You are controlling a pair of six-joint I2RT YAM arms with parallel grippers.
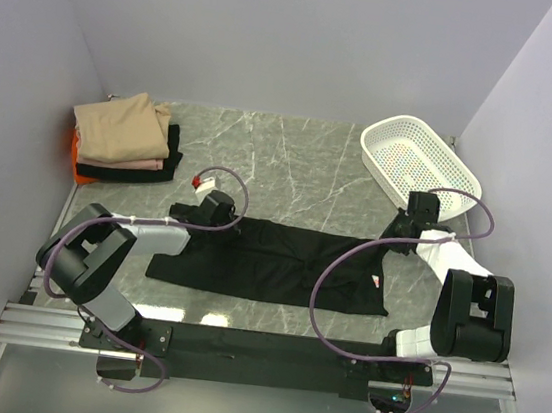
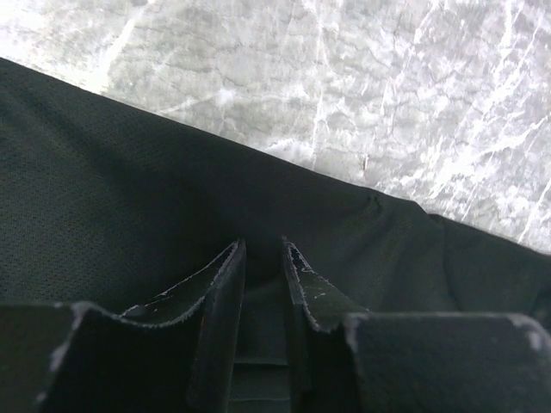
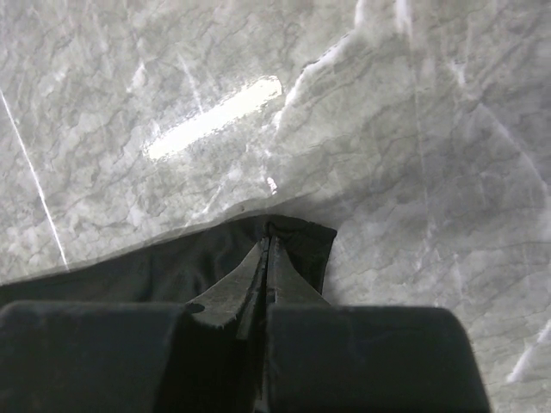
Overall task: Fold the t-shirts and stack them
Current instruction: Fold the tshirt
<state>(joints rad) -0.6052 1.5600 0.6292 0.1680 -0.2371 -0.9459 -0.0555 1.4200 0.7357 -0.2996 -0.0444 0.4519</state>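
A plain black t-shirt (image 1: 259,260) lies spread flat across the near middle of the table, with a small pinkish label (image 1: 376,280) near its right end. My left gripper (image 1: 217,211) rests on the shirt's far left edge. In the left wrist view its jaws (image 2: 263,245) stand a narrow gap apart, tips down on the black cloth (image 2: 129,189). My right gripper (image 1: 402,225) is at the far right corner. In the right wrist view it (image 3: 269,232) is shut on that black corner (image 3: 306,245). A stack of folded t-shirts (image 1: 122,127), tan over pale pink, black and orange, sits at the far left.
A white perforated basket (image 1: 461,174) stands at the far right by the wall. Grey walls close in the table on the left, back and right. Bare marble (image 1: 291,163) shows between the stack and the basket.
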